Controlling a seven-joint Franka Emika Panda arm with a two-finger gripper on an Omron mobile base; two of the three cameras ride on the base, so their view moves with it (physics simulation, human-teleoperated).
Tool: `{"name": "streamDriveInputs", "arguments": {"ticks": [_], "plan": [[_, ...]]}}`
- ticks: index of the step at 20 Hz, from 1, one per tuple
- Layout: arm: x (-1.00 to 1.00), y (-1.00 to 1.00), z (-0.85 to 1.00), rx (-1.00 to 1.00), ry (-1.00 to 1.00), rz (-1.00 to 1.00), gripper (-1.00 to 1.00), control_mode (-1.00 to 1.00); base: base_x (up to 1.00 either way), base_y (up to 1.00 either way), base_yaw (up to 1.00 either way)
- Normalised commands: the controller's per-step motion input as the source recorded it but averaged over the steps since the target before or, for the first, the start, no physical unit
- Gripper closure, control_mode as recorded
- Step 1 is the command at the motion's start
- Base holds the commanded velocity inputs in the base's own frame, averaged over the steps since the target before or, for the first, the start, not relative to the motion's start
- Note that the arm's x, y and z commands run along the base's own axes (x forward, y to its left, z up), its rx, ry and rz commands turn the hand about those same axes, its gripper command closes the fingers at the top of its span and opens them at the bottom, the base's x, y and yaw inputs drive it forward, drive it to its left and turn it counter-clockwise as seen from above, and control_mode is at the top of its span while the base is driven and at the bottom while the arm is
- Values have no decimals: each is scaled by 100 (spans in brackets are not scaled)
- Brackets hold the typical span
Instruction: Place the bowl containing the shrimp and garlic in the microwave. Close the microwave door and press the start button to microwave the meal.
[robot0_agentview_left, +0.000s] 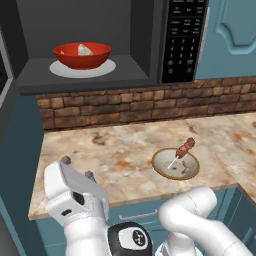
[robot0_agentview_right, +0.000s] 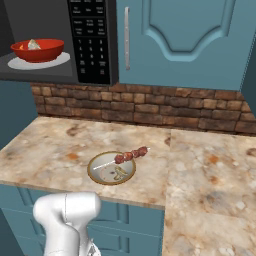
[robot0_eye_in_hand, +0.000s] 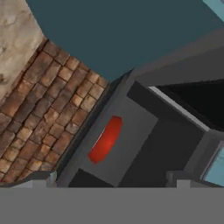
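Observation:
The red-orange bowl (robot0_agentview_left: 82, 56) sits on the white turntable (robot0_agentview_left: 102, 70) inside the open microwave (robot0_agentview_left: 142, 35), with the white-grey garlic (robot0_agentview_left: 85, 49) showing above its rim. The shrimp is mostly hidden behind the bowl's wall. At the left edge of the left base view the microwave door (robot0_agentview_left: 3, 80) stands swung open. My gripper (robot0_agentview_left: 77, 168) is open and holds nothing. It is low in front of the counter, below and to the left of the microwave, pointing up. The right base view shows the bowl (robot0_agentview_right: 37, 50) and garlic (robot0_agentview_right: 34, 45). The hand view looks up at the bowl (robot0_eye_in_hand: 106, 140) past my gripper (robot0_eye_in_hand: 111, 178).
The black keypad panel (robot0_agentview_left: 182, 40) is on the microwave's right side. A tan plate (robot0_agentview_left: 162, 167) with a meat skewer (robot0_agentview_left: 184, 149) lies on the marble counter (robot0_agentview_left: 100, 145). A brick backsplash (robot0_agentview_left: 150, 105) runs behind it, with teal cabinets (robot0_agentview_right: 185, 40) to the right.

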Motion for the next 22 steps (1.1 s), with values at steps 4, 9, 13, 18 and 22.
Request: {"name": "streamDriveInputs", "arguments": {"ticks": [4,9,13,18,22], "plan": [[-12,37,-16,-31,-7,-18,-100,-100,0,0,0],[-19,53,2,-14,-4,-16,-100,-100,0,0,0],[-15,55,1,-8,0,-15,-100,-100,0,0,0],[-1,44,0,-8,0,-15,-100,-100,0,0,0],[0,47,0,-7,0,-15,-100,-100,0,0,0]]}}
